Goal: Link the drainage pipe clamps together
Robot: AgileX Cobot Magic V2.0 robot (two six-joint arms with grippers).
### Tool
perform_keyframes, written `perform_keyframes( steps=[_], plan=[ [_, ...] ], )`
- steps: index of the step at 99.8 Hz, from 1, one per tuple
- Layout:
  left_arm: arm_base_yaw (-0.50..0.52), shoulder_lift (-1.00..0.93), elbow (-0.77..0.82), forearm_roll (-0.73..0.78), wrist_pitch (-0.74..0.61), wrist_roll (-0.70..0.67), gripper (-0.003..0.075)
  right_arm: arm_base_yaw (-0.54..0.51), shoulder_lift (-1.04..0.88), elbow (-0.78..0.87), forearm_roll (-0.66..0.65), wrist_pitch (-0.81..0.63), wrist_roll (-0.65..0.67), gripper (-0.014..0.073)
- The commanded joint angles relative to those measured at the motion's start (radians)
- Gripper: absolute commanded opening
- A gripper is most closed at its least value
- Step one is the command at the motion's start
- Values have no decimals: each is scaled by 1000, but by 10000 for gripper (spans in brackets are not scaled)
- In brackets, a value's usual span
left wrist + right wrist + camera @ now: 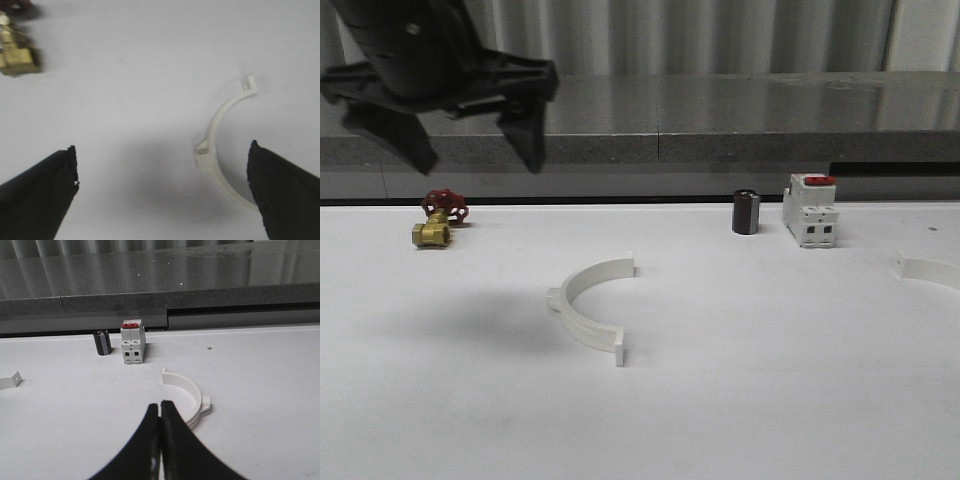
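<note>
One white half-ring drainage pipe clamp (pixel 568 300) lies on the white table (pixel 750 400) a little left of centre, its open side facing right. My left gripper (pixel 470 150) hangs open high above the table to the clamp's left. In the left wrist view the same clamp (pixel 212 135) lies just inside the right-hand finger (pixel 280 195), with the left gripper (pixel 162 150) holding nothing. A second clamp half (pixel 930 270) lies at the table's right edge. In the right wrist view it (pixel 194 389) curves just beyond my right gripper (pixel 160 405), which is shut on nothing.
A brass valve (pixel 438 222) with a red handle sits at the back left. A black cylinder (pixel 746 212) and a white breaker with a red top (pixel 810 210) stand at the back right. A grey ledge (pixel 720 140) runs behind the table.
</note>
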Motion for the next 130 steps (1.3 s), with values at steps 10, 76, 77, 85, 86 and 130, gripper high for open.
perform_keyframes(
  steps=[10,76,77,85,86,130],
  plan=[
    [112,-262,142,28,-120,111,663,0,-20,-15,-12,-78,-10,-118],
    [268,-923,519,-54,-126,218,654,0,-20,-15,-12,-79,-10,-118],
    [268,-932,526,-54,-126,218,652,0,-20,-15,-12,-79,-10,-118],
    [268,-982,564,-54,-126,218,624,0,-20,-15,-12,-85,-10,-118],
    [268,-986,568,-54,-126,218,617,0,-20,-15,-12,-86,-10,-118],
    [268,-1167,741,-64,-135,218,104,0,-18,-41,-12,-112,-10,-118]
  ],
)
